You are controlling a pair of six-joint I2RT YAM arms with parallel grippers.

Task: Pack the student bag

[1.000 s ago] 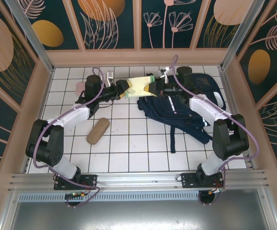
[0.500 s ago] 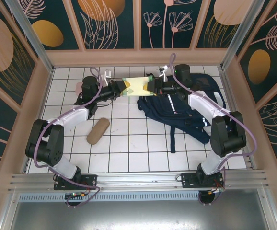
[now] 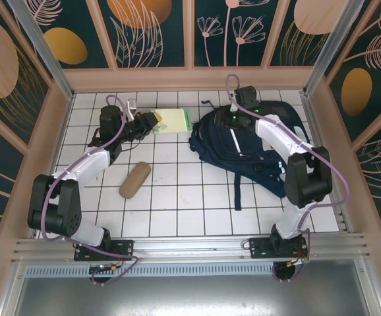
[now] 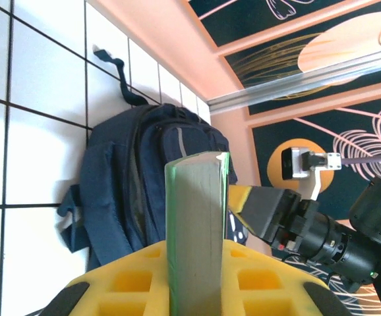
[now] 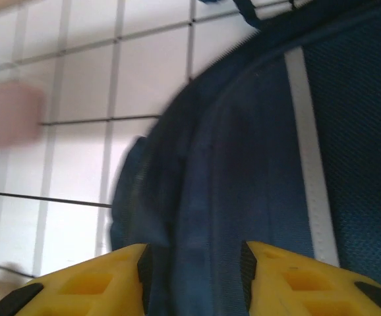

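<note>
The student bag (image 3: 256,148) lies flat at the back right, navy with white stripes, its straps trailing toward the front. My left gripper (image 3: 152,122) is shut on a pale yellow book with a green cover (image 3: 172,120), held just left of the bag. In the left wrist view the book (image 4: 194,210) stands edge-on between my yellow fingers (image 4: 124,280), with the bag (image 4: 121,184) beyond it. My right gripper (image 3: 232,118) hovers over the bag's top end. In the right wrist view its jaws stand open (image 5: 194,263) above the navy fabric (image 5: 256,145), holding nothing.
A brown oblong pouch (image 3: 135,180) lies on the white tiles at the left middle. A blurred pink thing (image 5: 6,115) lies on the tiles left of the bag. Pink wooden walls (image 3: 190,78) close in the back and sides.
My right gripper has let go of the book and swung back over the bag. My left gripper has shut on the book and drawn it left.
</note>
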